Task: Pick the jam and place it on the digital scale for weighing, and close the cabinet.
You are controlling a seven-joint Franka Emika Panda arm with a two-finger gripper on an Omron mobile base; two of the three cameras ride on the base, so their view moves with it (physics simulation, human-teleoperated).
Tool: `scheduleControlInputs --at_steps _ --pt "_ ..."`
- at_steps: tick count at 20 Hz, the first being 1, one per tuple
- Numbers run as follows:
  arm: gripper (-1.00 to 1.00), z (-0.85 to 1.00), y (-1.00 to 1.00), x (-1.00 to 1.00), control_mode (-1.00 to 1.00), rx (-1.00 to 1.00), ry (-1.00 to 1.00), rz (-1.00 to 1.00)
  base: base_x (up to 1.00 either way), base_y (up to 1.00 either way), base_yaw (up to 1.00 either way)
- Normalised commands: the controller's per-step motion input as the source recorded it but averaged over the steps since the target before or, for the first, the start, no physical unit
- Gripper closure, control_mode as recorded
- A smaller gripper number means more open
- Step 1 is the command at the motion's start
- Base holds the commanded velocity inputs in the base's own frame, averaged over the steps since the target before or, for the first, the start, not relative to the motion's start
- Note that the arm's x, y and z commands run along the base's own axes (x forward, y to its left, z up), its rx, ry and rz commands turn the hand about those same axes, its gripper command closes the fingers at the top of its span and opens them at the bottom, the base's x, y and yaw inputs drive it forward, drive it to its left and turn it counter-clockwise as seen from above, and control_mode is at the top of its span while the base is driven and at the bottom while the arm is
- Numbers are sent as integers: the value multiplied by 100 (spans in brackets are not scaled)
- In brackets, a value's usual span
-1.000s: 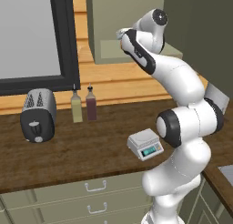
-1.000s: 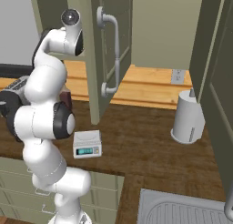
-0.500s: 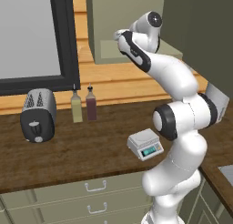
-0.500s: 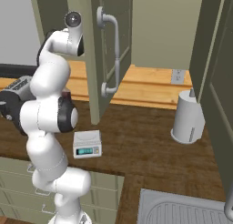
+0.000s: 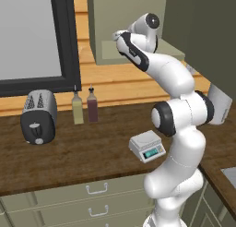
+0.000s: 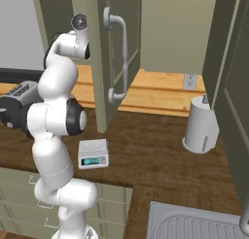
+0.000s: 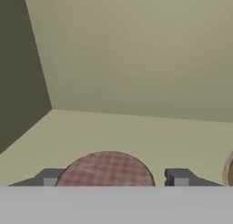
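**Brownish-red lid between my fingers, inside the cabinet**

Brownish-red and faintly checked, the lid of the jam [image 7: 107, 169] is sitting at the bottom centre of my hand view, resting on the pale olive shelf inside the cabinet [image 7: 136, 59]. My gripper [image 7: 113, 177] is straddling it: one dark fingertip [image 7: 50, 176] is showing at the lid's left edge and the other at the lower right, a small gap away from the lid. Whether my fingers are pressing on the jar I cannot tell; they are standing partly apart on either side of it.

At the far right edge of that view, a sliver of another round brown thing [image 7: 230, 172] is peeking in beside the jam.

In the left base view my arm is reaching up to the upper middle of the frame, into the cabinet opening. In the right base view the cabinet door [image 6: 116, 53] is standing open at upper centre, its silver bar handle [image 6: 122, 58] facing the camera.

Lower down, the digital scale [image 5: 147, 146] is resting on the dark wooden counter [image 5: 83, 147] just beside my base, its top plate bare. In the left base view, a toaster [image 5: 38, 116] is sitting at the left, with two bottles [image 5: 85, 105] near it. In the right base view, a white canister [image 6: 201, 128] is standing at the right.
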Motion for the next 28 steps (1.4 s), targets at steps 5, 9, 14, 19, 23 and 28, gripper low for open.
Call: scheduleControlInputs --at_steps 5,9,14,19,23,28 --pt "100 -17 2 15 -100 1 0 0 0 0 0" --pt "100 -1 4 -26 -100 3 -1 0 0 0 0" --pt "100 0 4 -100 -100 7 -10 0 0 0 0" --pt "100 0 1 -100 -100 1 -2 2 0 0 0" --pt "100 -16 18 -100 -100 1 -11 9 0 0 0" --pt "100 -18 33 -100 -100 0 -5 1 0 0 0"
